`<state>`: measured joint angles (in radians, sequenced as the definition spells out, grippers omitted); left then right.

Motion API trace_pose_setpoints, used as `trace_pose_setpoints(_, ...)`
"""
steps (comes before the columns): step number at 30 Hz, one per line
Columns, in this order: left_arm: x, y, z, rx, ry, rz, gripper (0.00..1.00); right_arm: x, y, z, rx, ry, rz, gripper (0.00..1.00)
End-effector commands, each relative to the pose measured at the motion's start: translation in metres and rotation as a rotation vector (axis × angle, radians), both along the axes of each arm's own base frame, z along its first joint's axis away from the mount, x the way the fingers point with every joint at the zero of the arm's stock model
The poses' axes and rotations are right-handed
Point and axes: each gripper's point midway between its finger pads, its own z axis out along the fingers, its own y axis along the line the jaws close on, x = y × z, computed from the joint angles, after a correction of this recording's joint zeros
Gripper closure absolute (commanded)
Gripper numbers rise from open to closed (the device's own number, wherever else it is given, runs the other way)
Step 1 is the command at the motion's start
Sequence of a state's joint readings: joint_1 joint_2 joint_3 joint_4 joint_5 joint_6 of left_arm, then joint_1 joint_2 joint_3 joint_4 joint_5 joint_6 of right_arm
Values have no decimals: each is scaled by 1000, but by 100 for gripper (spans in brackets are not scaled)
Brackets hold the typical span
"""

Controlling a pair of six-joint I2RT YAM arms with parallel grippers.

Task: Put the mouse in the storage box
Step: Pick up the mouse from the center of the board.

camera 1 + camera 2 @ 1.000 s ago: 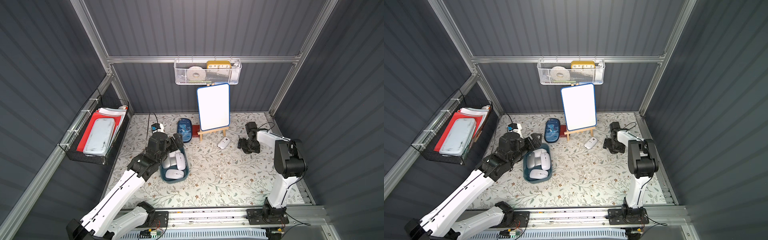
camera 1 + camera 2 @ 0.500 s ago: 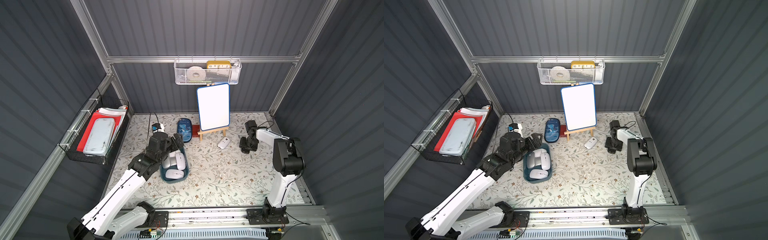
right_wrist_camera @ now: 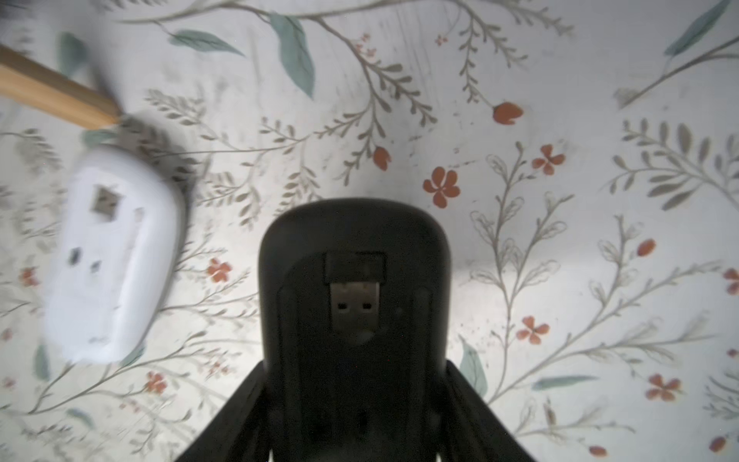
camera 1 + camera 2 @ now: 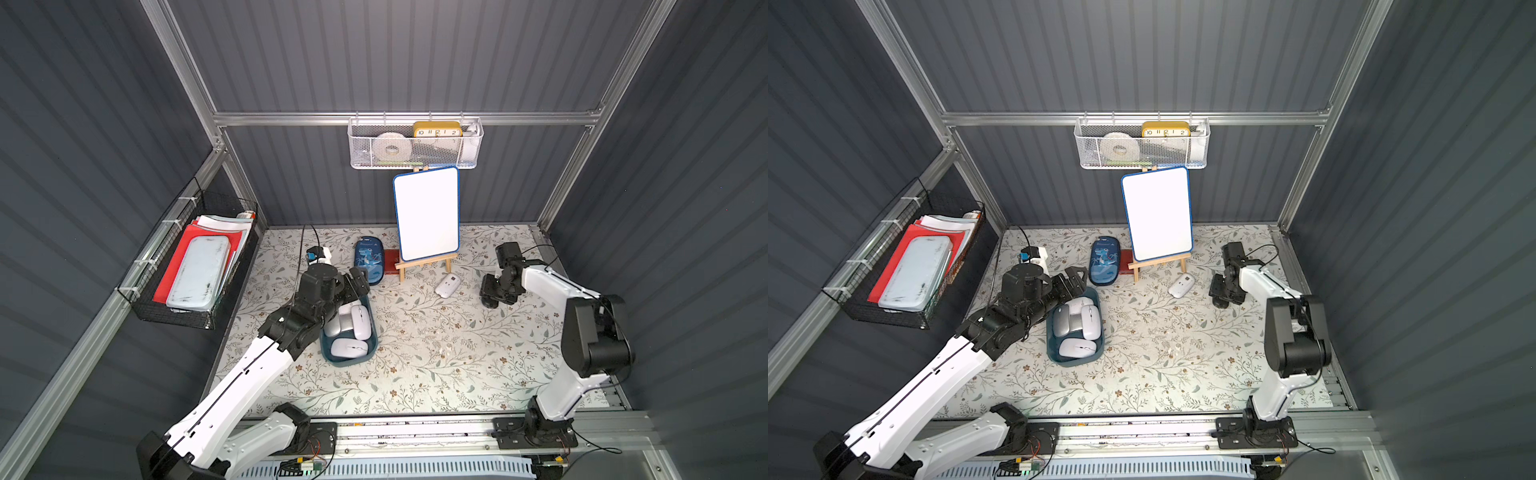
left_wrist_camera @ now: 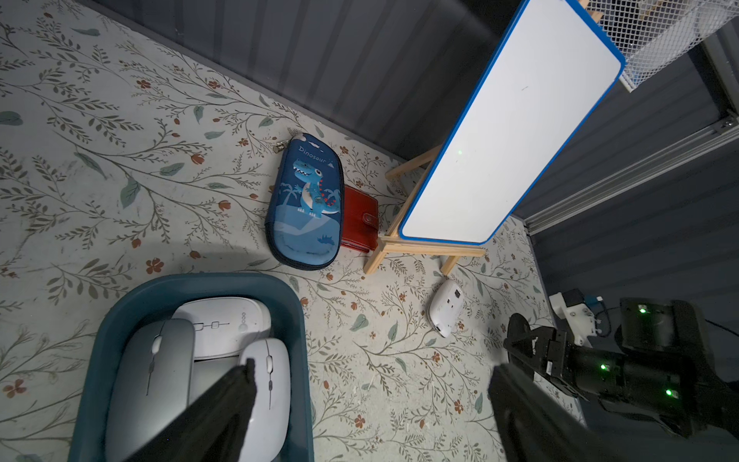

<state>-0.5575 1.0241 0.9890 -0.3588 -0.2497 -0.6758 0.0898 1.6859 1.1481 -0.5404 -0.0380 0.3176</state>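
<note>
The dark teal storage box (image 4: 350, 364) (image 4: 1076, 363) (image 5: 302, 316) sits left of centre with several white and silver mice in it. My left gripper (image 4: 355, 281) (image 5: 372, 368) hangs open over the box's far end, one finger above a white mouse in the box. At the right, my right gripper (image 4: 493, 291) (image 3: 354, 400) is low over the mat and shut on a black mouse (image 3: 354, 240), which lies underside up with its USB receiver showing. A white mouse (image 4: 447, 285) (image 4: 1181, 285) (image 5: 446, 307) (image 3: 108, 256) lies upside down on the mat between box and right gripper.
A whiteboard on a wooden easel (image 4: 427, 216) stands at the back. A blue dinosaur pencil case (image 4: 368, 259) and a red wallet (image 5: 360, 219) lie beside it. A white mesh basket (image 4: 415, 145) hangs on the back wall and a black wire rack (image 4: 187, 270) on the left wall.
My right gripper's jaws have closed on the black mouse and shifted slightly. The left arm and the white mouse have stayed where they were.
</note>
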Motion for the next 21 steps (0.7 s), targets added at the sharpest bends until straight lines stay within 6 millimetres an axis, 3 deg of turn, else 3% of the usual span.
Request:
trace_pose_setpoints(1,-4,-10,4,-9,-22,-68,4,-3,26,36,69,-140,57,58)
trace_pose_setpoints(4,-11,-25,12,-41,-51,-165,5,-13,46,65,119,-289,118,60)
trace_pose_setpoints(9,-29,-43,27,-135,-99,-296,6,-48,87,103,188,-510,276,60)
trace_pose_setpoints(12,-41,-56,33,-205,-127,-389,6,-71,111,112,221,-580,371,60)
trace_pose_setpoints(15,-51,-68,35,-232,-149,-490,6,-97,135,110,291,-634,468,60)
trace_pose_setpoints(21,-60,-77,31,-282,-143,-554,7,-148,166,76,313,-730,666,61)
